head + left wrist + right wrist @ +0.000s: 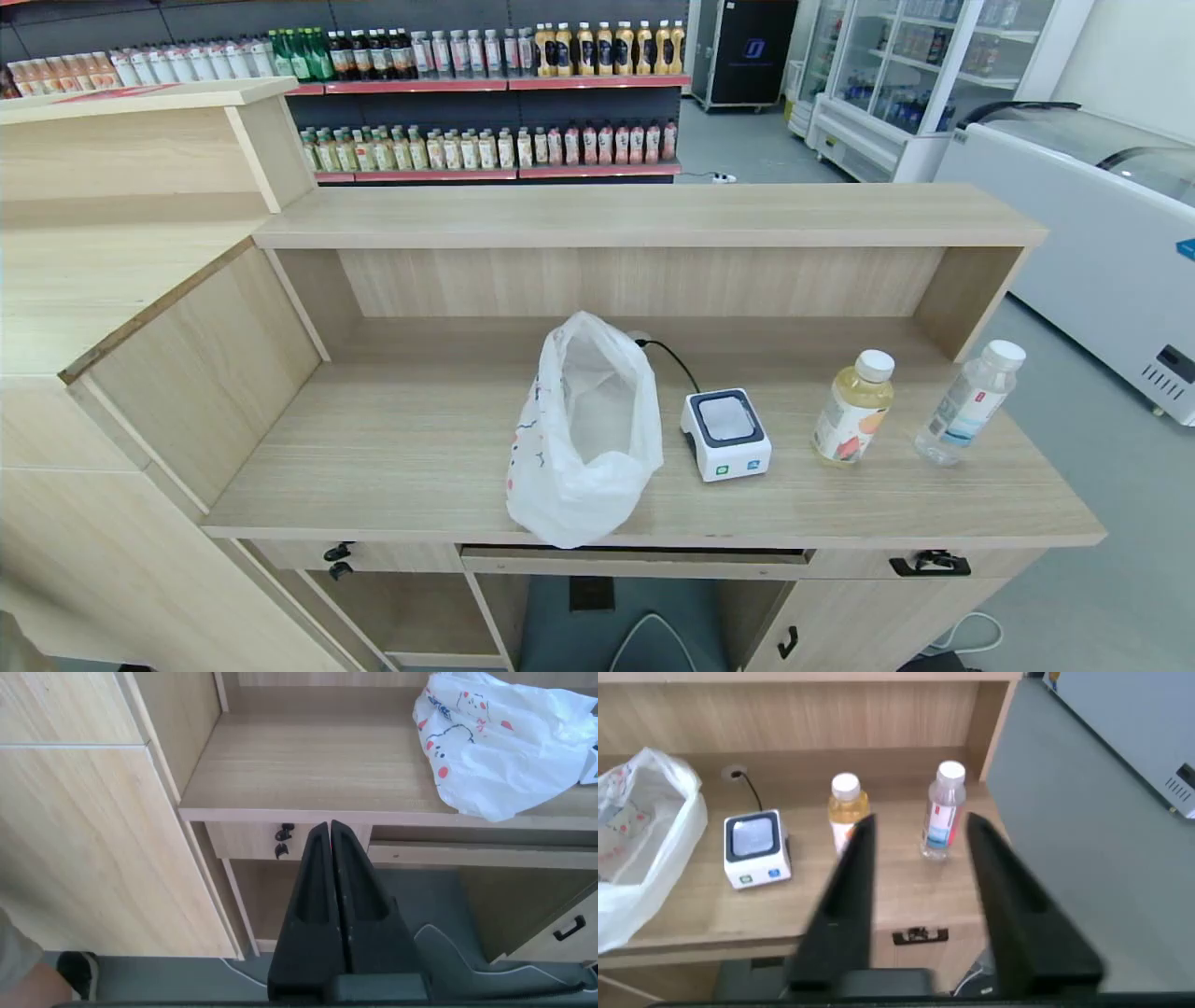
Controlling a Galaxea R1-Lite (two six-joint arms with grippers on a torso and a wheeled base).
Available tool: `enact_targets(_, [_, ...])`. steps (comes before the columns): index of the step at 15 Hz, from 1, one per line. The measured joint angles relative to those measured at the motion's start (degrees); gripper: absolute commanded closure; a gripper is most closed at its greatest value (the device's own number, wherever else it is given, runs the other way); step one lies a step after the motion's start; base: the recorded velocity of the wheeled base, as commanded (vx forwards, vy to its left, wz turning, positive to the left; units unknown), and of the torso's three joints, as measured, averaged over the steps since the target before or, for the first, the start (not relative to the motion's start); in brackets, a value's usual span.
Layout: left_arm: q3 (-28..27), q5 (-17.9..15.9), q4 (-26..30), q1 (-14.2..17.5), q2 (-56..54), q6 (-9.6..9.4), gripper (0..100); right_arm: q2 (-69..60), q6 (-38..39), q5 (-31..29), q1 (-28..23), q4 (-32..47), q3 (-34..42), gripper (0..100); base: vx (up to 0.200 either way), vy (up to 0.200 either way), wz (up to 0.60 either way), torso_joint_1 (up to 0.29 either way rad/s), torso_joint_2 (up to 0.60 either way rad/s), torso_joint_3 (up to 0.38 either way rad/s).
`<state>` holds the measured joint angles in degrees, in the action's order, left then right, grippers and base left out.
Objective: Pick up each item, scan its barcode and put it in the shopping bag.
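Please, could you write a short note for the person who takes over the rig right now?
Left gripper: shut, empty, low in front of the counter.
Right gripper: open, empty, also in front of it.
Shopping bag stands open left of the scanner; juice bottle and water bottle stand upright right of it.
Done: nothing bagged yet.
Left: scan and bag both bottles.
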<state>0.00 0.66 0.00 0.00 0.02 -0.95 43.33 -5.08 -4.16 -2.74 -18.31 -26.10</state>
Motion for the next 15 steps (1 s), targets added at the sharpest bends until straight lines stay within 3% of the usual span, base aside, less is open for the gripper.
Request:
enact_targets(9, [0.00,0.02,0.00,0.00,0.00,-0.02,100,45.48,-5.12,4.11,-6.42,-41.39,0.30,0,0.000,0.000,0.00,0.000,0.00,0.000])
enact_targets(15, [0.00,0.00,0.00,0.00,0.00,0.00,100,60.50,-7.25,5.60,-7.31,-52.41,2.78,0,0.000,0.000,0.00,0.000,0.00,0.000])
